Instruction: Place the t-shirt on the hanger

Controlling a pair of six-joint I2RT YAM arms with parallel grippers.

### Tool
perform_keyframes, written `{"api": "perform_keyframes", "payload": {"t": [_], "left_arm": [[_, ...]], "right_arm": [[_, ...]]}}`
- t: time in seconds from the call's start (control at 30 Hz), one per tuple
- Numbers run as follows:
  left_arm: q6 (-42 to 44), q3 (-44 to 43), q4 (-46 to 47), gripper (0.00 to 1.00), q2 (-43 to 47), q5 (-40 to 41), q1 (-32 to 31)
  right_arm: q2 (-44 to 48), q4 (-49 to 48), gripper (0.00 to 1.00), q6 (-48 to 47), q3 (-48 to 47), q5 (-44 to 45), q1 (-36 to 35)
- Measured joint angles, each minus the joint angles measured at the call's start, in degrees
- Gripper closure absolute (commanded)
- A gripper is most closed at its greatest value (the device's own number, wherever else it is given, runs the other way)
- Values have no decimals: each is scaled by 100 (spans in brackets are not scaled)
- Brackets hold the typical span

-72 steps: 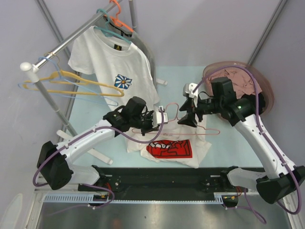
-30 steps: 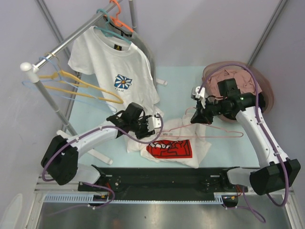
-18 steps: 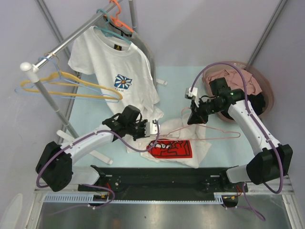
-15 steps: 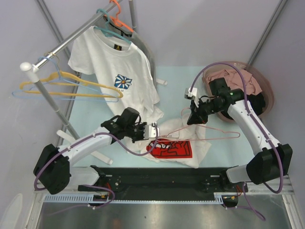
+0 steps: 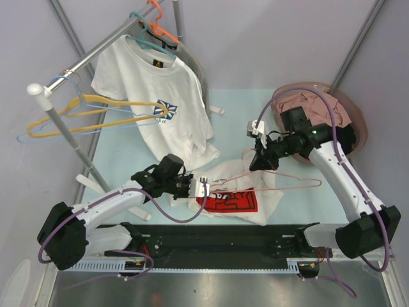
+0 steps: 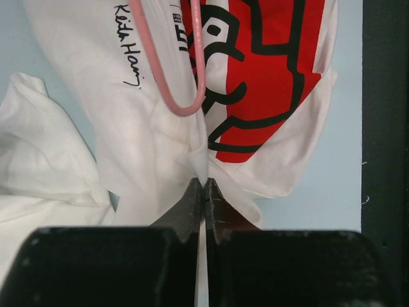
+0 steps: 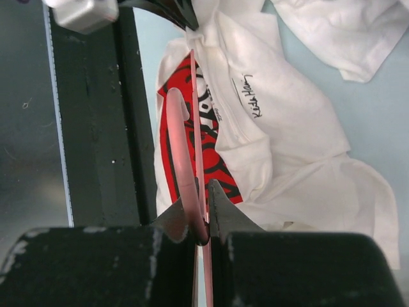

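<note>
Upper left, we see a daisy-print t-shirt [image 5: 150, 80] on a metal rail [image 5: 96, 48], beside a yellow hanger [image 5: 128, 104]. Upper right, a round basket [image 5: 361, 118] holds pink cloth [image 5: 319, 103].

Two arms, same build. Left arm [image 5: 108, 199] and right arm [image 5: 350, 182] have glossy white shells on the long links, w/ black housings at every joint and chunky black base blocks [image 5: 61, 233] at the near edge of the tabletop. A thin purple cable [image 5: 167, 217] runs along each arm, slack in places and standing off the shell. Left tool [image 5: 199, 185] and right tool [image 5: 255, 163] are matt black. Each has two wedge-shaped fingers [image 6: 186, 208] tapering to thin tips, approx. dark grey where light hits them. Behind the fingers is a wide, flat black body w/ rounded corners. A small white box [image 5: 257, 130] sits by each tool.
</note>
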State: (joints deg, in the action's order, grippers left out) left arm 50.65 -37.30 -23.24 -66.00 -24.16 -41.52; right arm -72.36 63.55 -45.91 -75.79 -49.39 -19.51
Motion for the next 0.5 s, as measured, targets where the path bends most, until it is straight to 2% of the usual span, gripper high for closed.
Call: {"api": "perform_keyframes", "payload": {"t": [0.2,0.33,0.37,0.5], "left_arm": [[0,15,66,94,46,4,-7],[-7,39,46,77,197,4,-7],[-24,39,28,69,245,2,-7],[-256,-4,-55,55,424,-20,-7]], "right_arm": [[-581,-273,100,225,2,345,-116],[-697,-472,100,348,2,511,-195],[-708,-476,100,350,2,540,-210],[-710,-472,100,339,15,629,-269]]}}
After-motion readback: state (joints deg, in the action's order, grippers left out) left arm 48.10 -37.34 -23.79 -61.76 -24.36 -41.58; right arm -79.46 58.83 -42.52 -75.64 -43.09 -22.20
